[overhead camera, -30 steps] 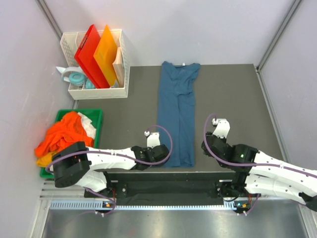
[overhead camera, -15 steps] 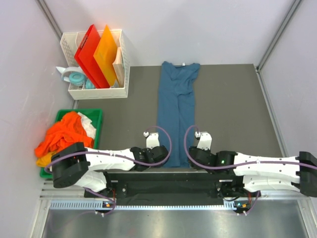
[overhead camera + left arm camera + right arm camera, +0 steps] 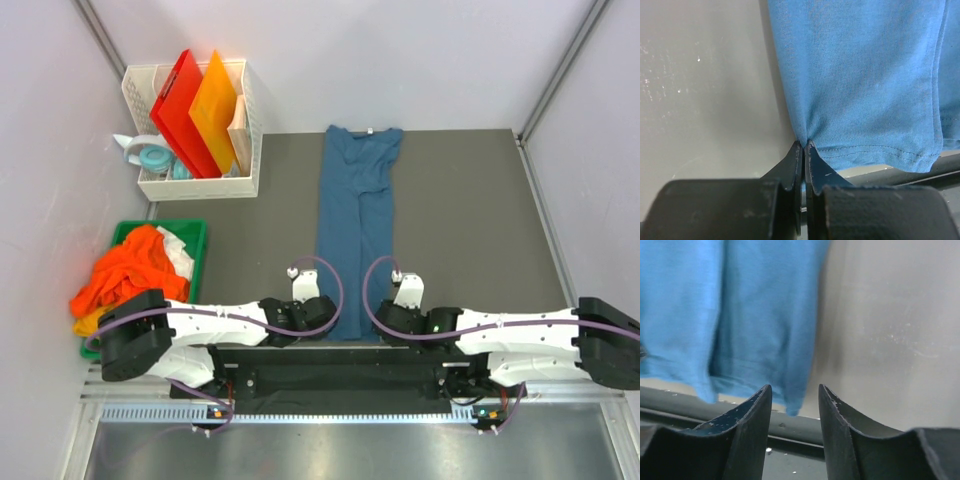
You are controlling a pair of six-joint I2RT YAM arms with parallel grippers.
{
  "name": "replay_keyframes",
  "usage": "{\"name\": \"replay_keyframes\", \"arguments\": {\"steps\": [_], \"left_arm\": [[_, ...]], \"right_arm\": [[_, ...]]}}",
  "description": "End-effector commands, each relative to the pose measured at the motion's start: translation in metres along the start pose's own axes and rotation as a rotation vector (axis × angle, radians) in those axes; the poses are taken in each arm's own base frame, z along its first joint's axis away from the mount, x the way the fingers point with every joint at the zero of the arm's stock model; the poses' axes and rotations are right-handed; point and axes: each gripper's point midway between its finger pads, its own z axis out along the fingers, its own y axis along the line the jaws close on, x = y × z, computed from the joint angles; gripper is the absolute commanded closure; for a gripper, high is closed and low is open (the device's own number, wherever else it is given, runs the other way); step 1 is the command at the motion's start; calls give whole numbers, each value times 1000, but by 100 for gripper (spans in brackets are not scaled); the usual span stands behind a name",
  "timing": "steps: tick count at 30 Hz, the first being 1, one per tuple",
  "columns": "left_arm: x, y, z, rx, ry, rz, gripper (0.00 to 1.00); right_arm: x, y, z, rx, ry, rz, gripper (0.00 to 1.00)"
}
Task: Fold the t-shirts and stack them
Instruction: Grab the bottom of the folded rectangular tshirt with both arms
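Note:
A dark teal-blue t-shirt (image 3: 357,225) lies folded into a long narrow strip down the middle of the table, collar at the far end. My left gripper (image 3: 322,318) is shut on its near left hem corner (image 3: 810,137). My right gripper (image 3: 385,320) is open at the near right hem corner (image 3: 795,402), the corner just beyond its fingertips, not gripped. More t-shirts, orange (image 3: 125,275) with yellow and white showing, are heaped in the green bin (image 3: 195,235) at the left.
A white basket (image 3: 245,150) at the far left holds a red board (image 3: 180,110) and an orange board (image 3: 215,110). A pair of headphones hangs at its left side. The table's front rail (image 3: 790,427) runs just under the shirt hem.
My right arm has swung left from the right side of the table to the shirt's near right corner. My left gripper has stayed at the left corner.

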Motion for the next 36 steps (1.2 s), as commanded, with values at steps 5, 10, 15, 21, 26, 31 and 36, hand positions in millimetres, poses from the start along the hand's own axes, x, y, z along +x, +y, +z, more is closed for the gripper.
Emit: {"name": "replay_keyframes", "arguments": {"steps": [5, 10, 15, 21, 26, 31, 36], "left_arm": [[26, 38, -6, -101, 98, 86, 100], [25, 38, -7, -96, 93, 79, 100], [23, 38, -12, -87, 84, 69, 100], [-1, 26, -32, -48, 6, 56, 100], [-43, -1, -57, -21, -103, 74, 100], [-64, -22, -67, -4, -149, 100, 100], [-82, -32, -71, -11, -213, 109, 100]], "right_arm": [[14, -5, 10, 40, 20, 43, 72], [16, -12, 7, 50, 23, 81, 100], [11, -25, -4, 77, -9, 114, 100], [-10, -23, -26, 54, -77, 105, 100], [-51, 1, -46, 42, -180, 47, 100], [-72, 19, -52, 43, -224, 14, 100], [-86, 20, -52, 60, -256, 15, 100]]}}
